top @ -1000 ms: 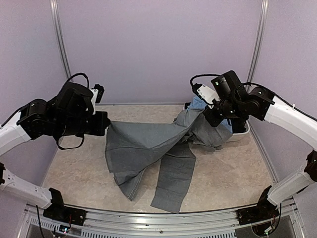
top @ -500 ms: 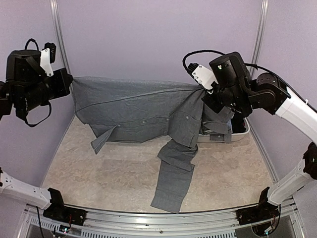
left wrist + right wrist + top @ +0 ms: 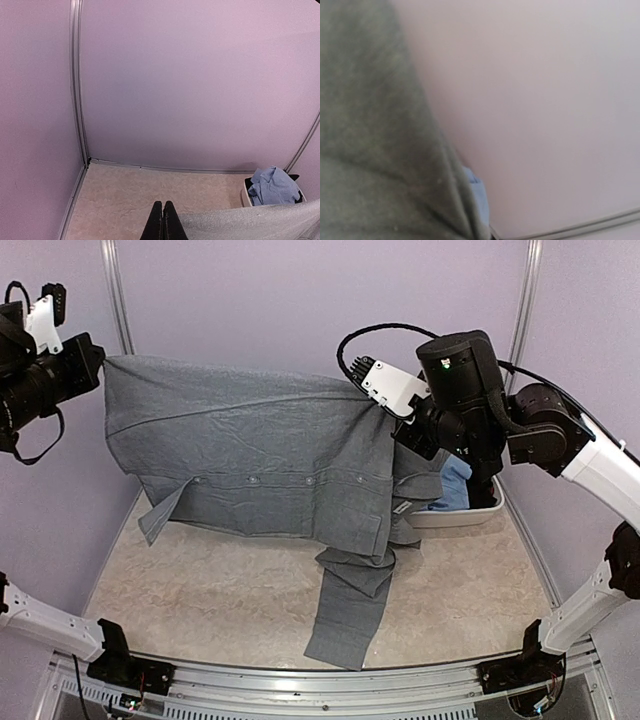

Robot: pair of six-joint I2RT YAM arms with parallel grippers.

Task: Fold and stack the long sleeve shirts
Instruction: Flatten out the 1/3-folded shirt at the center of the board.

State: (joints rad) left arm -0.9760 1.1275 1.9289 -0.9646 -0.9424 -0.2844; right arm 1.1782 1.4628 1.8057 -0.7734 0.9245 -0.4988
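The slate grey shirt (image 3: 250,460) hangs spread in the air between my two grippers. One sleeve (image 3: 345,620) trails down onto the table and a corner of the hem dangles at the left. My left gripper (image 3: 100,362) is high at the left, shut on the shirt's edge. In the left wrist view its fingers (image 3: 158,225) are pressed together with grey cloth (image 3: 250,222) beside them. My right gripper (image 3: 386,412) is shut on the shirt's other upper edge. Grey cloth (image 3: 375,150) hides its fingers in the right wrist view. The light blue shirt (image 3: 455,483) lies crumpled in the basin.
The white oval basin (image 3: 470,519) stands at the back right of the beige table (image 3: 200,590), under my right arm. It also shows in the left wrist view (image 3: 246,196) with the blue shirt (image 3: 272,185). Lilac walls close the back and sides.
Both grippers have risen and moved apart with the grey shirt. It has gone from sagging low over the table to hanging spread in the air. The blue shirt is now uncovered.
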